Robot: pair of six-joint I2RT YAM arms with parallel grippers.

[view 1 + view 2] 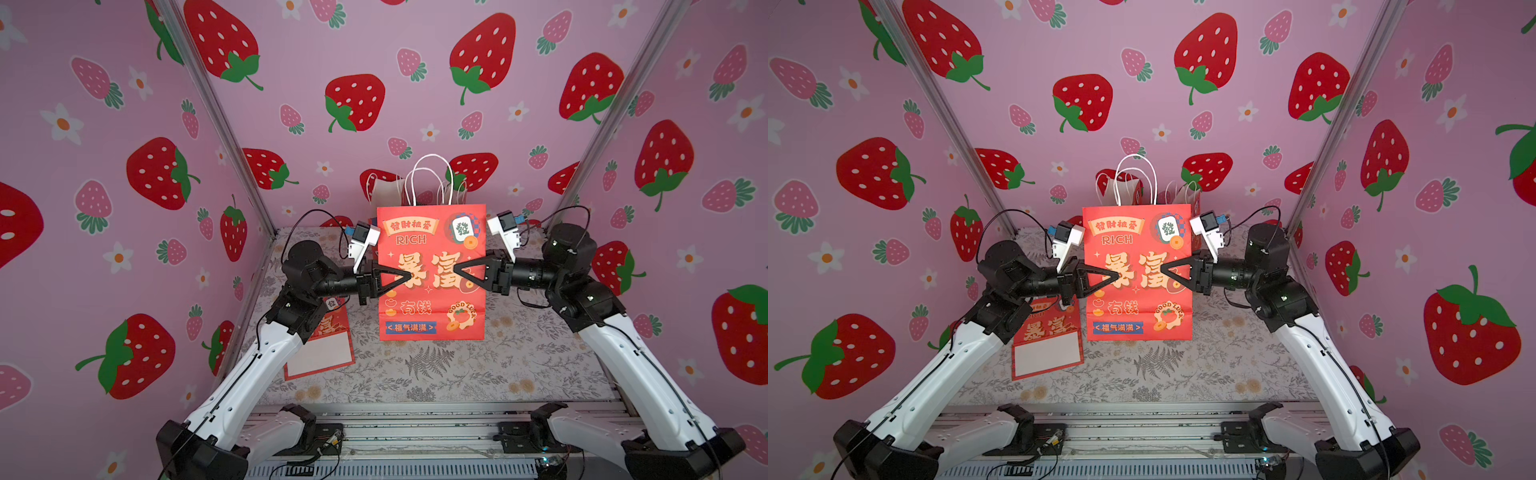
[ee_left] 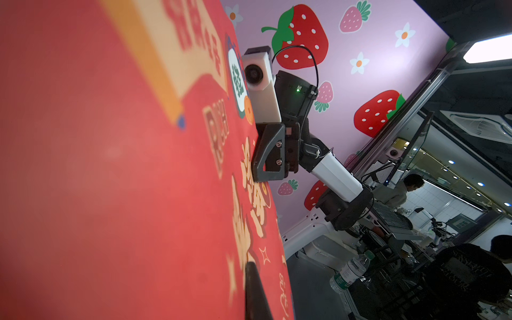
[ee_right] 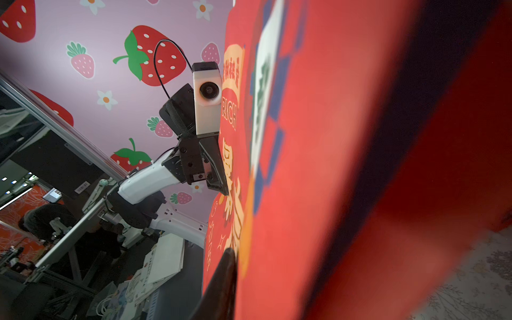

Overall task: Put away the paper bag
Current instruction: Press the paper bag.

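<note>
A red paper bag (image 1: 428, 232) (image 1: 1133, 232) with white cord handles (image 1: 432, 166) is held upright in the air above the table. My left gripper (image 1: 409, 274) (image 1: 1116, 276) reaches in from the left and is shut on its front panel. In the left wrist view one black finger (image 2: 250, 274) lies flat on the printed paper (image 2: 124, 180); the other is hidden behind it. My right gripper (image 1: 456, 269) (image 1: 1163, 268) (image 3: 231, 250) comes from the right, with one finger against the same panel (image 3: 318, 166). Its second finger is hidden, so its grip is unclear.
A flattened red bag (image 1: 324, 349) (image 1: 1050, 345) lies on the floral tablecloth (image 1: 457, 365) under my left arm. More bags with white handles (image 1: 386, 191) stand behind, against the strawberry back wall. A metal rail (image 1: 415, 419) runs along the front edge.
</note>
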